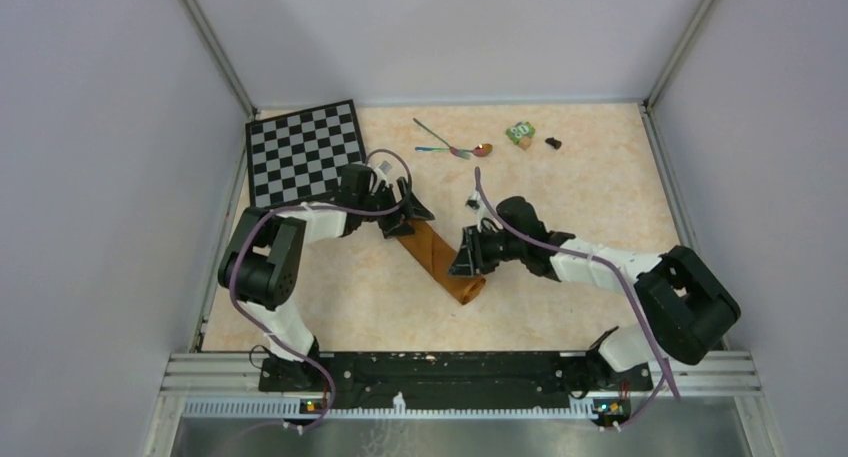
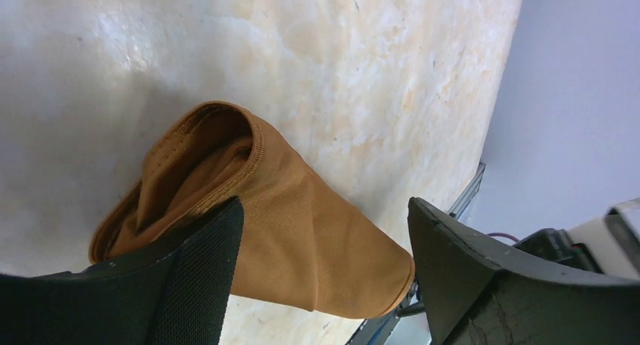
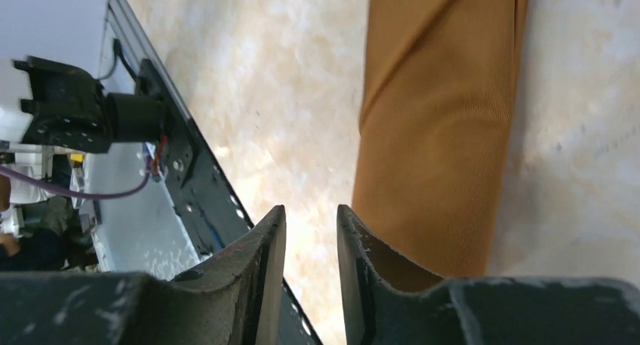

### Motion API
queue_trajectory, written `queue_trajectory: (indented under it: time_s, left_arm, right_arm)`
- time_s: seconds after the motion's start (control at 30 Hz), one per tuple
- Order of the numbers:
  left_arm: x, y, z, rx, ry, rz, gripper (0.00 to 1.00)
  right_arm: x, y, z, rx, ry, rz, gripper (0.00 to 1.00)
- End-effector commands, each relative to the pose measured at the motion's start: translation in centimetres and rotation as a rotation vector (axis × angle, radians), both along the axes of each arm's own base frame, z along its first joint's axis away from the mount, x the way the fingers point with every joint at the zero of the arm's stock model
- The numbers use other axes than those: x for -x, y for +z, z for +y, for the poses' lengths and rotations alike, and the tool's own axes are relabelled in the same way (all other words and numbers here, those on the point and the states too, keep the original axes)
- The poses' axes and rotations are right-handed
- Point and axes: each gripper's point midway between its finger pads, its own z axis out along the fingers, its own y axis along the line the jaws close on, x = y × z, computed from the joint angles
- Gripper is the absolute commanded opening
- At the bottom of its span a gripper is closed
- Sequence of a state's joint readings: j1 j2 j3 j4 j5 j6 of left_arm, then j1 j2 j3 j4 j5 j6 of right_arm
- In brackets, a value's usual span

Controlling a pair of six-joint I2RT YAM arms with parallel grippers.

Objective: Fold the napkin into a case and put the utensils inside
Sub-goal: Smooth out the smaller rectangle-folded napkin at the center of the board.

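Nearest the overhead camera runs the black mounting rail (image 1: 440,372), and beyond it the pale marbled bench (image 1: 580,177) carries everything else. The chessboard (image 1: 305,153) lies flat to the far left of the case (image 1: 441,258), apart from it. The case itself, orange-brown cloth folded into a long narrow strip, lies slantwise at mid-bench, one end pointing far-left, the other toward the rail. The left gripper (image 1: 406,219) sits over the case's far end and hides it from overhead. The left wrist view alone shows that end as a looped, layered mouth with a stitched hem. There the fingers (image 2: 189,284) stand wide apart with the cloth lying between them, one dark pad in front of its edge. The right gripper (image 1: 463,257) stands beside the case's near half, on its right. Only the right wrist view shows its fingers (image 3: 249,284) drawn close, a thin slit between them showing bare bench and no cloth. The finger nearer the case overlaps its edge; whether it touches I cannot tell. That view also brings out the cloth's fine ribbing and one long crease. The utensils (image 1: 455,147), crossed, lie well beyond the case toward the bench's far edge, seen from overhead only. Farther right of the case at that depth sit a small green block (image 1: 519,132) and a tiny black piece (image 1: 553,142).
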State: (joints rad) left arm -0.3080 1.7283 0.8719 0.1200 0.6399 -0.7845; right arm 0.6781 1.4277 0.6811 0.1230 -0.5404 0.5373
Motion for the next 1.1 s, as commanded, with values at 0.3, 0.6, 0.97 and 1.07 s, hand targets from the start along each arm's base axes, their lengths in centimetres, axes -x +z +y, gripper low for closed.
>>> queue_trajectory:
  time_s: [0.3,0.6,0.97,1.07]
  left_arm:
    - [-1.7,2.7,-0.6,0.025,-0.034,-0.104,0.87]
    - [-3.2,-1.8,0.4,-0.054,0.049,-0.041,0.88]
    - [-2.5,3.2,0.3,-0.083,-0.033,-0.146,0.90]
    - [-1.0,10.1,0.5,-0.044,-0.054,-0.267,0.94]
  right_arm:
    - [-1.8,-6.5,-5.0,0.305,-0.103,-0.067,0.21]
    - [0.2,-1.4,-1.7,0.132,-0.032,-0.028,0.29]
    - [-2.2,-9.6,-8.1,0.381,-0.216,0.021,0.32]
    - [-4.6,-7.8,-12.4,0.633,-0.339,-0.042,0.40]
